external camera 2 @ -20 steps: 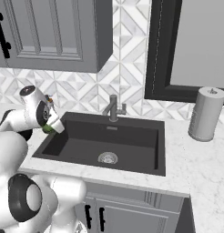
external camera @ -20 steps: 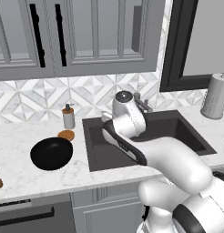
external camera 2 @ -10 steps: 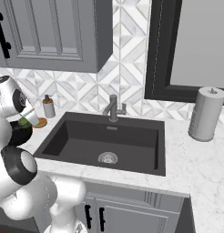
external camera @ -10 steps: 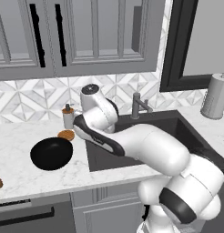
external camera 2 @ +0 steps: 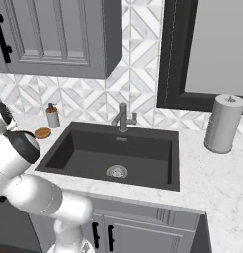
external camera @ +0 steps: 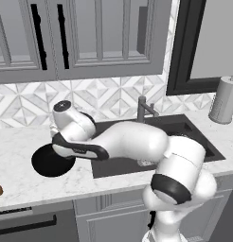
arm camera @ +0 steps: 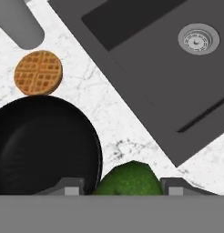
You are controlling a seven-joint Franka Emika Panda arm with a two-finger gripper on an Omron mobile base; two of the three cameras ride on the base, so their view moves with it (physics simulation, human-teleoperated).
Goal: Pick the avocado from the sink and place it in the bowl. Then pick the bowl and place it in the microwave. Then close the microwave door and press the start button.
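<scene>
Over the marble counter [external camera: 23, 142] left of the sink [external camera 2: 113, 155], you have the arm stretched out with its hand above the black bowl [external camera: 51, 160]. In the hand view your gripper [arm camera: 125, 186] holds the avocado [arm camera: 127, 181]: the green fruit sits between the two finger tips [arm camera: 70, 185], which stand partly apart, pressed to its sides. From that camera the avocado hangs just beside the bowl's rim, over bare counter between the bowl and the sink's near-left corner; you cannot tell from it whether the fruit is past the rim. The bowl itself is empty and upright on the counter, well left of the basin. A flat round waffle [arm camera: 38, 73] lies on the counter just beyond the bowl, close to its far rim but not touching, and a small grey bottle [external camera 2: 53, 116] stands behind that near the tiled wall. The sink's basin shows its silver drain [external camera 2: 117, 171] and the faucet [external camera 2: 123, 117] at its far edge. On the right, a paper towel roll [external camera 2: 223, 123] stands upright on the counter, well apart from everything you are handling.
</scene>
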